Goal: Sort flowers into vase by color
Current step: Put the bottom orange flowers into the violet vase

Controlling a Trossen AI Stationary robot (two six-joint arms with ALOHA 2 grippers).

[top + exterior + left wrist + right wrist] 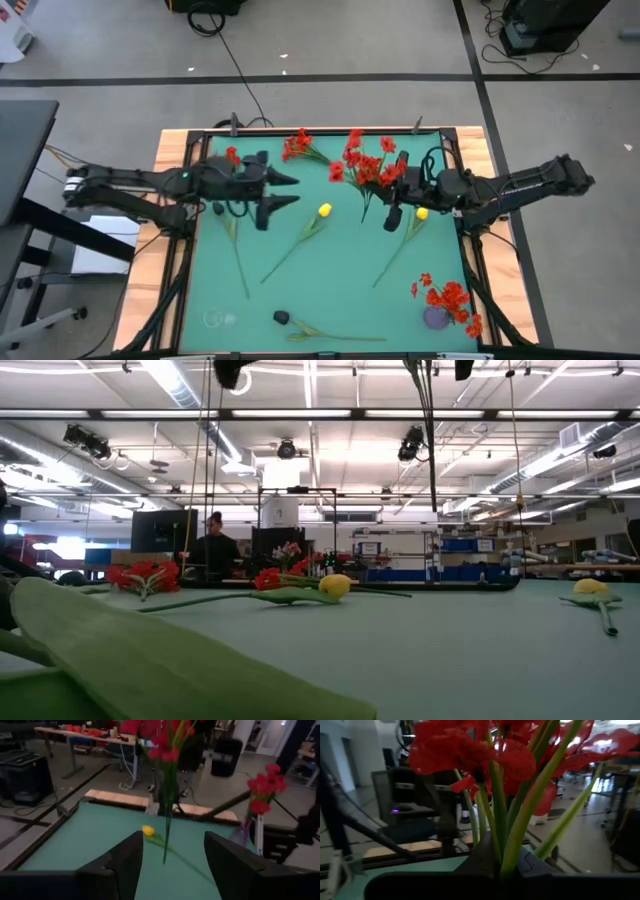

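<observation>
My right gripper (pixel 378 186) is shut on a bunch of red flowers (pixel 362 165), held over the middle of the green mat (pixel 340 270). My left gripper (pixel 288 189) hangs open left of it, fingers (pixel 125 865) empty, facing the bunch (pixel 165 750). Two yellow flowers (pixel 325 210) (pixel 422 213) lie flat on the mat. A red spray (pixel 298 146) lies near the far edge. One dark-headed flower (pixel 282 317) lies along the near edge. A purple vase (pixel 437 318) at the near right holds red flowers (pixel 452 298) by their stems. My right gripper pinches several green stems (pixel 502 852) of the red bunch between its two fingers. The fingers come in level from the table's right and lie across the stems. The blooms (pixel 470 750) stand above the fingers, and the stem ends (pixel 165 855) hang below, clear of the mat.
A small red bloom (pixel 232 155) lies at the far left by my left arm. A clear glass vase (pixel 218 318) stands at the near left corner. A wooden rim (pixel 170 160) borders the mat. A person (pixel 213 550) stands in the room behind the table.
</observation>
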